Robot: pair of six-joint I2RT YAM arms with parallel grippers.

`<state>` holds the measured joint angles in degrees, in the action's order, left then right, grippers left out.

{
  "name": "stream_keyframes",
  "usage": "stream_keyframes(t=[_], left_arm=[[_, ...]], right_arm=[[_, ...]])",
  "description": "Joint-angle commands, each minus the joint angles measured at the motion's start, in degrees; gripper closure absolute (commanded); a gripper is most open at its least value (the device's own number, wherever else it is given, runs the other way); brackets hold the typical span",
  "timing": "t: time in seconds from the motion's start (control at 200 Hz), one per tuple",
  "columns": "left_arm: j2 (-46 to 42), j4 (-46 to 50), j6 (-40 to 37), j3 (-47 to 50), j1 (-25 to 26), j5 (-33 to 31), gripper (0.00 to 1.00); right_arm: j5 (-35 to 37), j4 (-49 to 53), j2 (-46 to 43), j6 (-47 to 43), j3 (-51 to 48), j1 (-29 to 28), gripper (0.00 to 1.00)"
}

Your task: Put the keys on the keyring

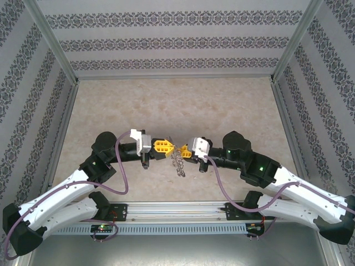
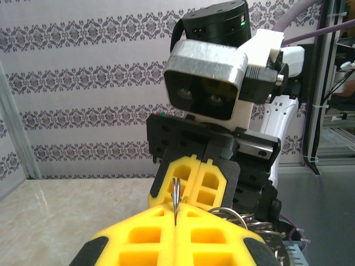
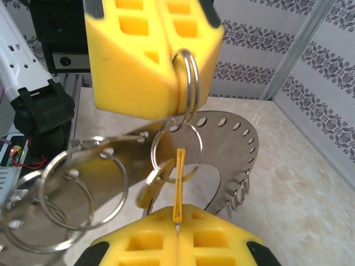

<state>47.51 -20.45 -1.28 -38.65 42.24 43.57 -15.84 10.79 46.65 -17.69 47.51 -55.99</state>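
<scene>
Between both fingertips, above the desk (image 1: 166, 100), the keyring (image 3: 227, 147) hangs tilted. Left end effector (image 2: 175, 219) is clenched on one of its wire loops (image 3: 190, 83), and right end effector (image 3: 177, 221), facing it, pinches the tiny yellow key (image 3: 179, 177) just beside those loops.

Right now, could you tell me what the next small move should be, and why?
Probably ease the right gripper slightly forward, with both grips shut. It pinches the key edge-on, its tip overlapping a hanging loop below the left gripper, which clamps the upper loop of the keyring.
</scene>
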Motion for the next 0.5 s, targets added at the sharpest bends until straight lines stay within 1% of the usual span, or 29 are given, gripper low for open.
stream_keyframes(t=[0.0,0.2,0.39,0.5], left_arm=[[-1.3,0.4,-1.4,-0.5,-0.6,-0.2,1.0],[-1.4,1.7,-2.1,-0.7,-0.7,-0.5,1.0],[-1.4,4.1,-3.8,-1.1,-0.7,-1.8,1.0],[-1.0,6.1,-5.0,-1.0,-0.7,-3.0,1.0]], right_arm=[[1.5,-1.7,-1.6,0.3,-0.7,0.4,1.0],[3.9,-0.5,-3.1,-0.5,-0.8,0.5,1.0],[10.0,1.2,-3.4,-1.8,-0.1,0.5,1.0],[10.2,1.7,-2.9,-2.3,0.6,0.6,1.0]])
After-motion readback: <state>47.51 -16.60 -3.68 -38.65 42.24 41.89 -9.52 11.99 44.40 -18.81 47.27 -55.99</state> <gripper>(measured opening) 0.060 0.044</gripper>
